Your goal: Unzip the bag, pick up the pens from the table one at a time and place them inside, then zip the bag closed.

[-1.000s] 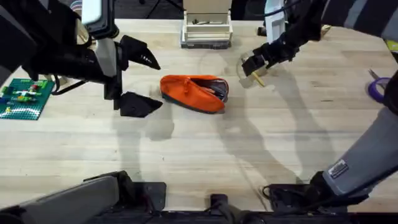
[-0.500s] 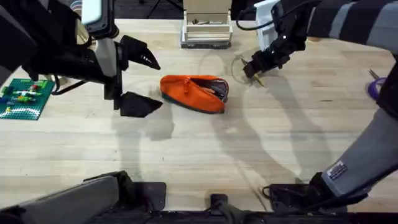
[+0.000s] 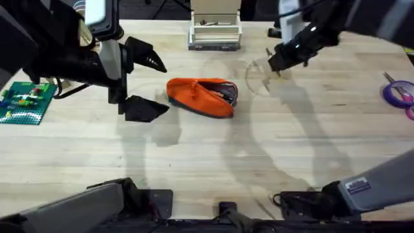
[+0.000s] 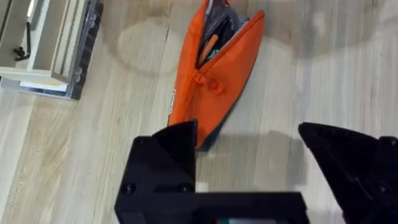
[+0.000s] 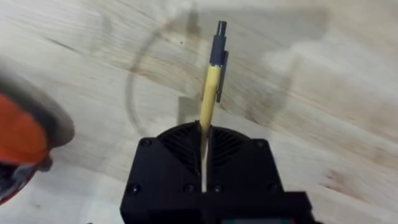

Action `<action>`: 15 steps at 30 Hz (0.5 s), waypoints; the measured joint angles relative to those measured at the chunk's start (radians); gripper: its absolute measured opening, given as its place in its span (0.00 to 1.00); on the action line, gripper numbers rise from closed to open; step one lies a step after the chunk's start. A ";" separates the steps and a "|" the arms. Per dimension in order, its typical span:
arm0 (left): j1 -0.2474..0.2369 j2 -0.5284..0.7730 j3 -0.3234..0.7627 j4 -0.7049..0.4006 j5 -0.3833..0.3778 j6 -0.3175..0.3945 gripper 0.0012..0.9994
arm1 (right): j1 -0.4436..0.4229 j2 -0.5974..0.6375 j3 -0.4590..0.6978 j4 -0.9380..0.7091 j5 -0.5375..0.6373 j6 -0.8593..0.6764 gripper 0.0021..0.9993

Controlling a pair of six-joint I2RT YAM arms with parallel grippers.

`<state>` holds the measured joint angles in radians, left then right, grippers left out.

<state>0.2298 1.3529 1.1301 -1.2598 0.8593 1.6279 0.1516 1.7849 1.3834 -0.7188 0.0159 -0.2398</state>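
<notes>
Pen [image 5: 211, 78] first: my right gripper [image 5: 203, 144] has its jaws pinched on the yellow barrel, dark clip end sticking out past the fingertips, held above the table [image 3: 194, 162]. In the overhead view the right gripper [image 3: 284, 59] sits right of the orange pencil pouch [image 3: 202, 96] and a little farther back, near but apart. Left gripper [image 3: 141, 87] has jaws spread wide with nothing between them, parked just beside the pouch's left end; the left wrist view shows the pouch [image 4: 214, 81] unzipped, mouth gaping, contents visible inside.

Risks, my guess: the grip is low on the barrel with most of the pen overhanging, so it may pivot or slip on the way over. The mouth is a narrow slit, so a tilted tip could catch the fabric edge or zipper and push the pouch, since nothing is pinning it. The left finger next to the pouch could also nudge it.

Room: bare wood between pen and pouch, clear lane. Grey tray [image 3: 215, 31] at the far edge, green brick plate [image 3: 26, 102] far left, purple scissors [image 3: 396, 90] far right, all well apart.
</notes>
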 joint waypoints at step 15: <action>0.000 0.000 0.000 0.000 0.000 0.000 0.99 | 0.099 -0.370 0.000 -0.095 -0.001 -0.038 0.03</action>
<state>0.2298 1.3529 1.1301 -1.2598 0.8593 1.6279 0.2507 1.4150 1.3830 -0.8142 0.0151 -0.2781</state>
